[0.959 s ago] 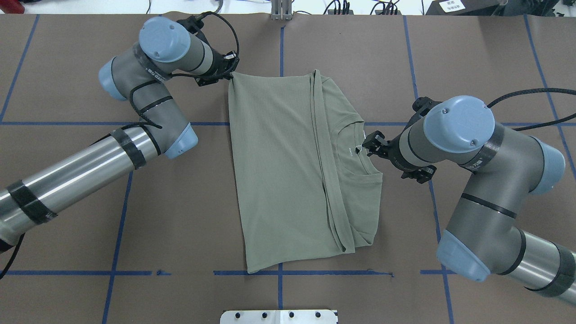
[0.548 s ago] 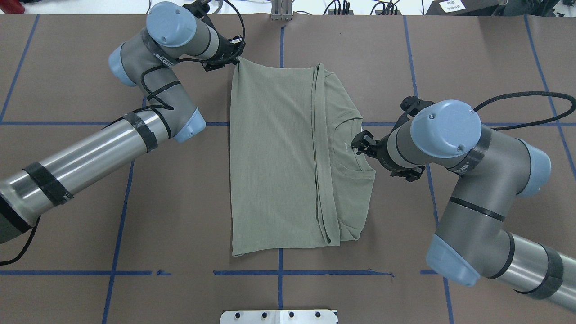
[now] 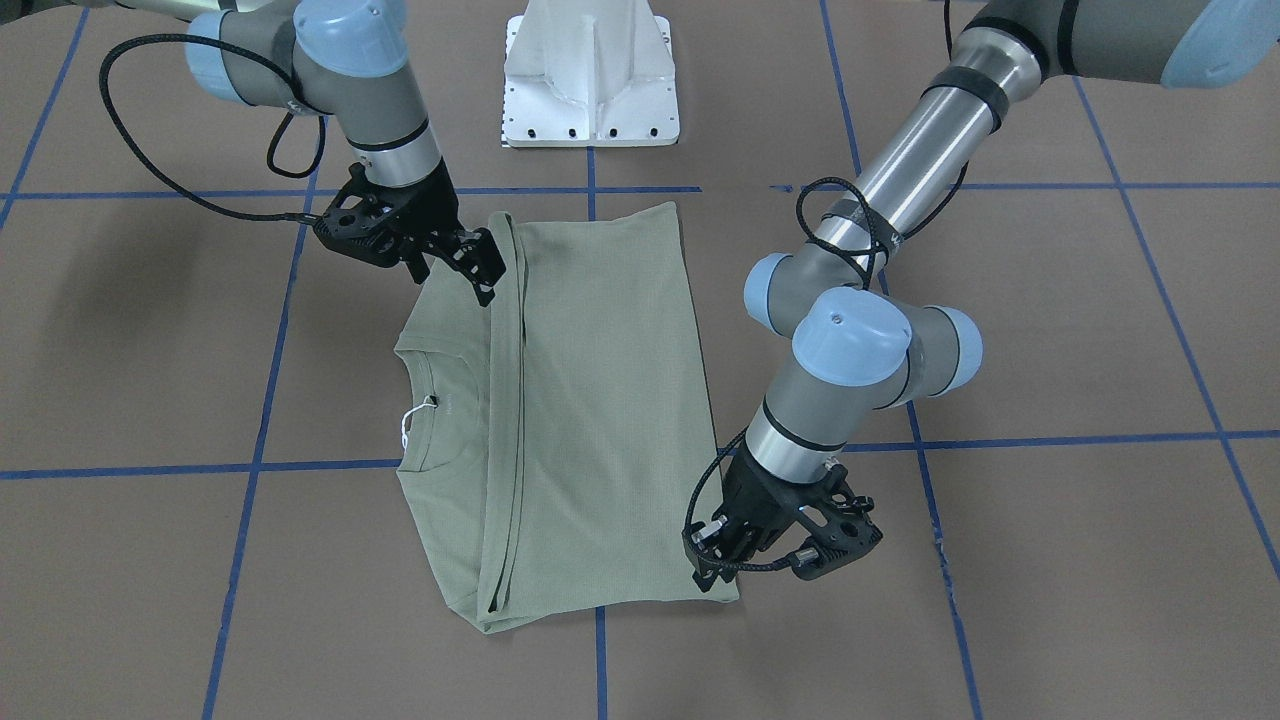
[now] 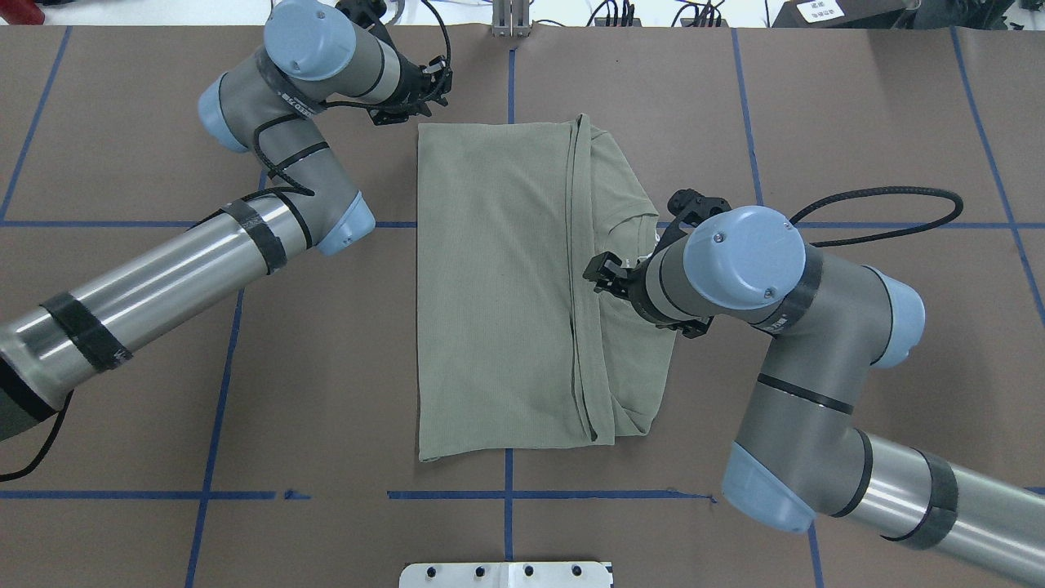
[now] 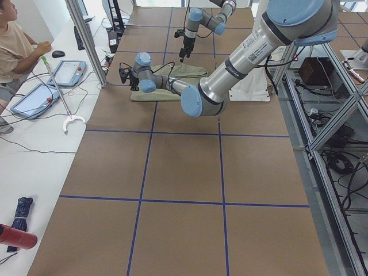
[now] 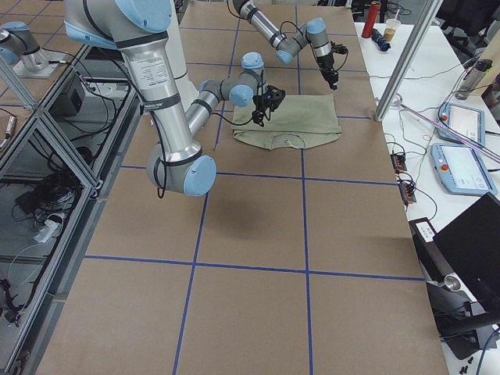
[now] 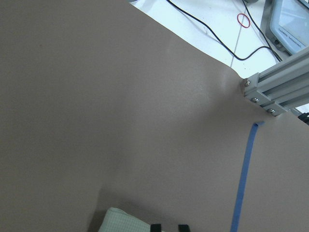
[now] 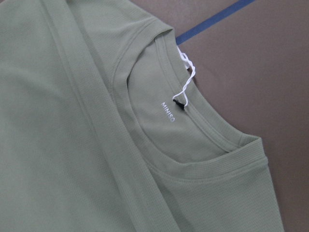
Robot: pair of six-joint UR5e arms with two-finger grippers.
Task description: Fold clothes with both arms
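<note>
Right gripper (image 4: 600, 273), jaws parted and empty, hovered over my shirt (image 4: 490, 286) beside its collar (image 8: 126, 96). Left gripper (image 4: 433, 91), apparently empty too, sat just off the corner farthest from the pedestal base (image 4: 506, 574). Shirt's long axis ran straight away from that base.

**Table** (image 4: 857, 106): bears one shirt (image 4: 498, 286) at its centre, lying flat and folded lengthwise.

**Pedestal base** (image 4: 506, 574): at the table's near edge, in line with the shirt.

**Collar** (image 8: 124, 96): on the shirt's right half, opening toward the robot's right. The neck tag (image 3: 408, 424) lies inside the opening.

**Folded sleeve** (image 4: 581, 269): on top of the shirt, running near to far, between the broad folded panel on the left and the collar on the right.

**Left gripper** (image 4: 424, 82): just beside the shirt's far left corner.

**Right gripper** (image 4: 600, 275): over the shirt, beside the folded sleeve, left of the collar.

**Person** (image 5: 14, 52): beyond the table's far side.
</note>
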